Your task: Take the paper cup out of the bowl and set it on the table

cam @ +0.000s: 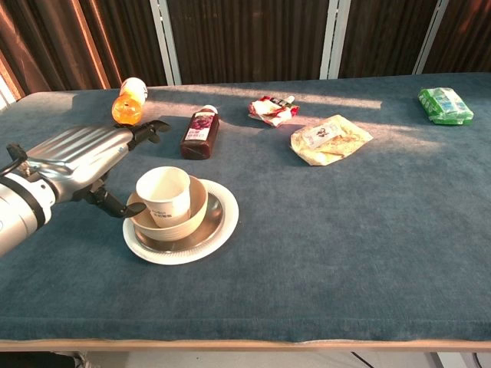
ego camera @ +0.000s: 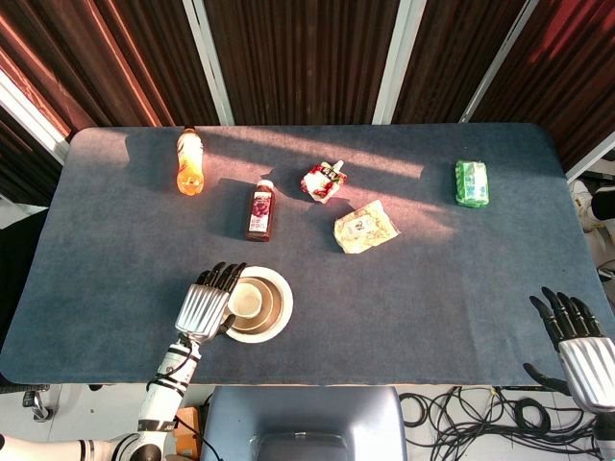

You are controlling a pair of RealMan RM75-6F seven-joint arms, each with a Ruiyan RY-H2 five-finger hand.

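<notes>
A white paper cup (ego camera: 245,301) (cam: 163,195) stands upright inside a beige bowl (ego camera: 274,307) (cam: 184,224), which sits on a white plate (ego camera: 287,309) (cam: 178,257) near the table's front left. My left hand (ego camera: 207,303) (cam: 84,157) is close against the cup's left side, with its fingers (cam: 146,130) stretched out past the cup. Its thumb (cam: 115,205) reaches low toward the bowl's left rim. The hand holds nothing. My right hand (ego camera: 577,336) hovers open at the front right corner, shown only in the head view.
Behind the bowl lie a dark red juice bottle (ego camera: 260,211) (cam: 201,132) and an orange bottle (ego camera: 190,161) (cam: 129,100). A red pouch (ego camera: 324,181), a pale snack bag (ego camera: 364,228) (cam: 330,139) and a green packet (ego camera: 471,182) lie further right.
</notes>
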